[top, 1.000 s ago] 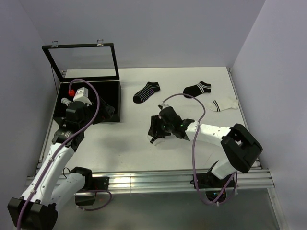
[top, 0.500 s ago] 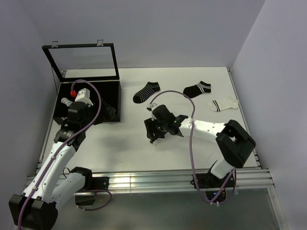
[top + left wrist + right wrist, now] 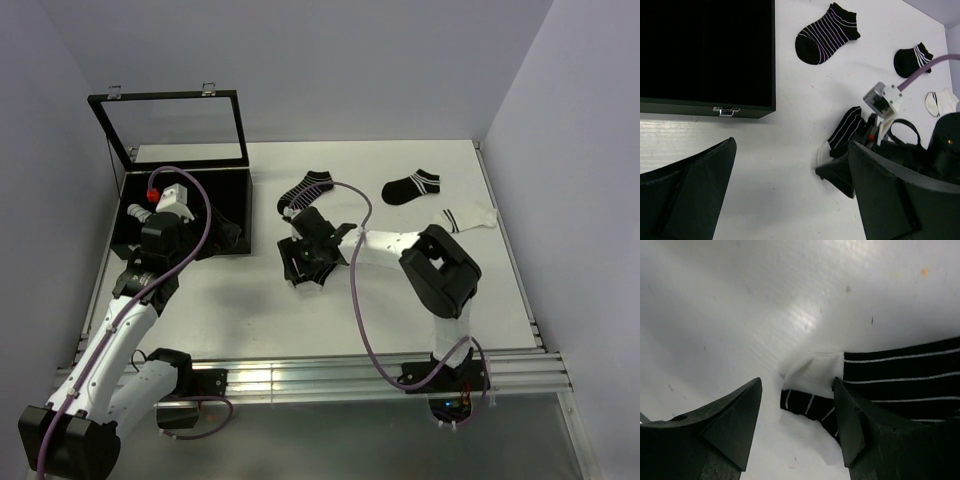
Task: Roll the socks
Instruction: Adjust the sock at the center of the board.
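Note:
A black sock with thin white stripes and a white patch point(image 3: 890, 375) lies on the white table, its folded end between the jaws of my right gripper point(image 3: 797, 385). The jaws are apart and the right finger point(image 3: 855, 425) touches the sock. From above, my right gripper point(image 3: 298, 268) is at the table's middle left. The left wrist view shows this sock point(image 3: 846, 129) too. My left gripper point(image 3: 792, 145) is open and empty, hovering by the black box point(image 3: 185, 205). Three more socks lie flat: black striped point(image 3: 305, 190), black point(image 3: 411, 185), white point(image 3: 468, 216).
The black box has its glass lid point(image 3: 175, 130) standing open at the back left; its front wall with a latch point(image 3: 726, 111) shows in the left wrist view. The right arm's purple cable point(image 3: 355, 290) loops over the table. Walls close the left, back and right.
My right gripper has swung left across the table toward the box, and the striped sock under it has moved left with it. The left arm has hardly moved.

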### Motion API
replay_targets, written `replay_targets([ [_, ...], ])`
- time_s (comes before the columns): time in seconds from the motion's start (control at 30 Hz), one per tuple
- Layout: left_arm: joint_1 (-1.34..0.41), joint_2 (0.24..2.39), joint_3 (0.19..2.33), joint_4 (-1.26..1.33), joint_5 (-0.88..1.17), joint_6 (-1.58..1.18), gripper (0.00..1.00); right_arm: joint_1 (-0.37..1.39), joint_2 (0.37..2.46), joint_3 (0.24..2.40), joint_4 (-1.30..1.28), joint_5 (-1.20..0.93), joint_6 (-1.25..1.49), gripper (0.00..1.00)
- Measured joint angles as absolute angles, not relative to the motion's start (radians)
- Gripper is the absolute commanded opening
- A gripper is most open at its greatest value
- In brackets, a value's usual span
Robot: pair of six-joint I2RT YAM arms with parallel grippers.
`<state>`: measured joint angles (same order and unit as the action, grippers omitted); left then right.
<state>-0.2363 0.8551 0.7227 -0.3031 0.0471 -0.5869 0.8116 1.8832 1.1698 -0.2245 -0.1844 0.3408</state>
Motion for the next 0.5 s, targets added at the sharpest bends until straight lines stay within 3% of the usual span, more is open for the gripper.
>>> replay_targets([
  [0.27, -0.236, 0.854, 0.723, -0.303, 0.044, -0.587, 0.99, 0.794, 1.908, 1.241, -0.197, -0.128, 0.345, 0.66],
  [0.5, -0.236, 0.855, 0.722, -0.303, 0.044, -0.588, 0.99, 0.834, 1.706, 1.095, -0.15, -0.032, 0.173, 0.59],
])
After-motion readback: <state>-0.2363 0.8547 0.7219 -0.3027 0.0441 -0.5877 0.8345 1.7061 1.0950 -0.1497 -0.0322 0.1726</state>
